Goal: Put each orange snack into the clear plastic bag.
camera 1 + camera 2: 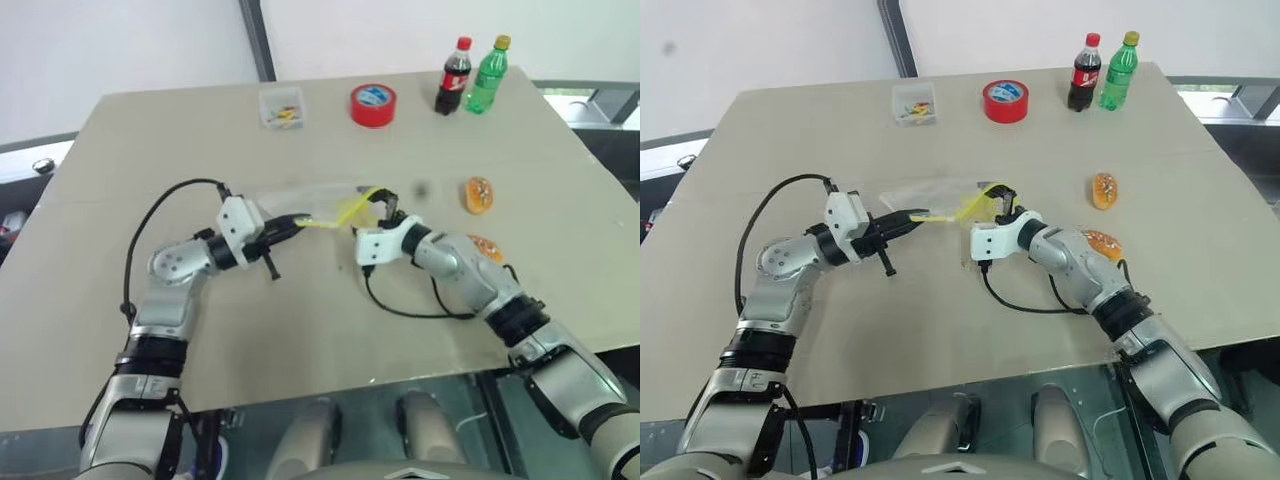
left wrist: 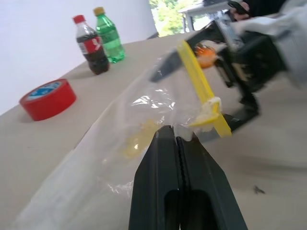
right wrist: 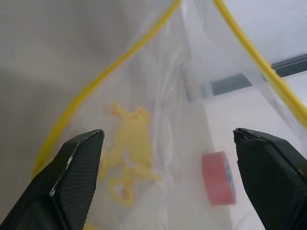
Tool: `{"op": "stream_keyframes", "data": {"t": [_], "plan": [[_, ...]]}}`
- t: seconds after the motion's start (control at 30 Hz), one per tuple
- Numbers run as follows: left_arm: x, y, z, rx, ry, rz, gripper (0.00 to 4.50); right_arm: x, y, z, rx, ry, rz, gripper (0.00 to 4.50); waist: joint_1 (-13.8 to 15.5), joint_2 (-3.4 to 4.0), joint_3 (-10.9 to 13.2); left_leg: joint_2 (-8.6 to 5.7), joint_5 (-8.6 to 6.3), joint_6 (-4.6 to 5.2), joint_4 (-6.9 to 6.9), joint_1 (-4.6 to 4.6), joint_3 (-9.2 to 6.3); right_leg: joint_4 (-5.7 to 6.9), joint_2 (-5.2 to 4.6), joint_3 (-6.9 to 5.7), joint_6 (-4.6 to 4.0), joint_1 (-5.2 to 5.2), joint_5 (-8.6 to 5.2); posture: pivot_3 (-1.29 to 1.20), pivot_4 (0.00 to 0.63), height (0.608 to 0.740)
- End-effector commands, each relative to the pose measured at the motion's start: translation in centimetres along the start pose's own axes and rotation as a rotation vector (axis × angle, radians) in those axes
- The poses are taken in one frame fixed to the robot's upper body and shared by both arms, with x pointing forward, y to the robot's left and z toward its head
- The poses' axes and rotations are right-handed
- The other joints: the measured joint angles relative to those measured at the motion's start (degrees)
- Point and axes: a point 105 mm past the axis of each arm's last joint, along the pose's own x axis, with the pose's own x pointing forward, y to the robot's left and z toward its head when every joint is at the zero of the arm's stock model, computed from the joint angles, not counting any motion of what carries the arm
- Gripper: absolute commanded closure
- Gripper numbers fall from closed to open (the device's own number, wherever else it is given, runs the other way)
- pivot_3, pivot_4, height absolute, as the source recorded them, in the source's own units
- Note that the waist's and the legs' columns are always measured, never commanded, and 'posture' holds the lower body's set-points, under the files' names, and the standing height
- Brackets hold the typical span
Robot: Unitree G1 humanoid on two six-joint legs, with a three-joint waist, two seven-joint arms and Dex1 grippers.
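Beige tabletop [image 1: 300, 330] fills the scene, with a pale wall behind it. Near the middle of the table, the left gripper [image 2: 178, 140] has its two black fingers pinched tight on the edge of the clear plastic bag [image 2: 144, 124], right by the yellow strip along the bag's mouth. The bag's mouth is held up between the two grippers, while its body lies on the table beyond them, its yellowish print showing through the film. On the other side of the bag's mouth, the right gripper [image 3: 168, 139] has its fingers spread wide apart, looking straight into the bag's mouth and holding nothing. Past the right gripper, away from the bag, one orange snack [image 1: 479, 195] lies on the table by itself, and a second orange snack [image 1: 487, 247] lies partly hidden behind the right forearm. Beyond the bag, along the table's far edge, stand a small clear box [image 1: 281, 107], a red tape roll [image 1: 373, 104], a cola bottle [image 1: 454, 77] and a green bottle [image 1: 487, 75].
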Motion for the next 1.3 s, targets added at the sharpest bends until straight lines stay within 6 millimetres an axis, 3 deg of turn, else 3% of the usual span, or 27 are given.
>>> {"op": "stream_keyframes", "data": {"t": [0.03,0.17,0.3,0.63,0.73,0.9,1.0,1.13,1.17,1.27,1.3], "plan": [[0.0,1.2,0.4,0.021,-0.002,0.059,4.50,-1.2,-2.5,1.3,0.095,-0.037,-0.046,0.03,0.0,0.00,0.0,0.00,0.00,0.00,0.00,0.00,0.01,0.00,0.00,0.01,0.00,0.00,0.00,0.00,0.150,0.740],[0.2,1.4,0.7,0.010,-0.023,0.076,4.50,-2.7,-3.2,1.4,0.235,-0.019,-0.042,0.03,0.1,0.00,0.0,0.01,0.00,0.00,0.00,0.00,-0.01,0.00,0.01,0.00,0.00,0.01,0.00,0.00,0.150,0.740],[0.2,1.4,0.8,0.013,-0.030,0.069,4.50,-5.1,-3.7,-0.1,0.320,0.069,-0.073,0.03,0.6,0.00,0.0,0.01,0.00,0.01,0.01,0.00,-0.02,-0.01,0.00,-0.02,0.00,0.03,0.00,0.00,0.150,0.740],[0.1,-0.8,1.1,-0.068,-0.094,-0.061,4.50,-15.6,-2.5,-6.5,0.598,0.441,-0.065,0.03,2.0,-0.01,0.0,0.00,-0.02,0.03,0.02,0.00,-0.02,-0.08,-0.03,-0.06,0.00,0.12,0.00,0.00,0.150,0.740],[-0.1,-1.4,1.3,-0.084,-0.124,-0.108,4.50,-16.8,-2.2,-7.5,0.698,0.476,-0.075,0.03,1.7,-0.01,0.0,0.01,-0.02,0.03,0.01,0.02,0.01,-0.06,-0.03,-0.04,0.00,0.12,0.00,0.00,0.150,0.740],[-0.3,-1.7,2.0,-0.135,-0.185,-0.160,4.50,-17.0,-1.3,-9.0,0.890,0.476,-0.095,0.03,1.8,-0.02,0.0,0.03,-0.03,0.04,0.02,0.07,0.01,-0.05,-0.03,-0.04,0.00,0.17,0.00,0.00,0.150,0.740],[-0.4,-1.7,2.4,-0.162,-0.208,-0.178,4.50,-16.9,-0.9,-9.5,0.950,0.466,-0.084,0.87,1.8,-0.02,0.0,0.00,-0.03,0.05,0.02,0.06,0.02,-0.07,-0.07,-0.04,0.00,0.18,0.00,0.00,0.150,0.740],[-0.5,-1.7,2.6,-0.192,-0.220,-0.192,4.50,-16.8,-0.5,-9.6,0.992,0.452,-0.065,2.81,1.8,-0.02,0.0,0.00,-0.02,0.04,0.02,0.06,-0.01,-0.07,-0.07,-0.06,0.00,0.18,0.00,0.00,0.150,0.740],[-0.5,-1.7,2.6,-0.192,-0.219,-0.194,4.50,-16.8,-0.8,-9.2,0.993,0.429,-0.065,3.46,1.8,-0.02,0.0,0.00,-0.02,0.04,0.02,0.06,-0.02,-0.07,-0.06,-0.07,0.00,0.18,0.00,0.00,0.150,0.740],[-0.6,-1.6,2.5,-0.186,-0.212,-0.200,4.50,-16.4,-1.8,-6.9,1.013,0.310,-0.052,4.39,1.8,-0.02,0.0,0.00,-0.02,0.04,0.02,0.05,-0.02,-0.07,-0.07,-0.07,0.00,0.17,0.00,0.00,0.150,0.740],[-0.5,-1.6,2.5,-0.184,-0.210,-0.202,4.50,-16.0,-2.0,-5.3,1.013,0.251,-0.016,4.44,1.8,-0.02,0.0,0.01,-0.02,0.04,0.02,0.05,-0.02,-0.07,-0.07,-0.07,0.00,0.18,0.00,0.00,0.150,0.740]]}}
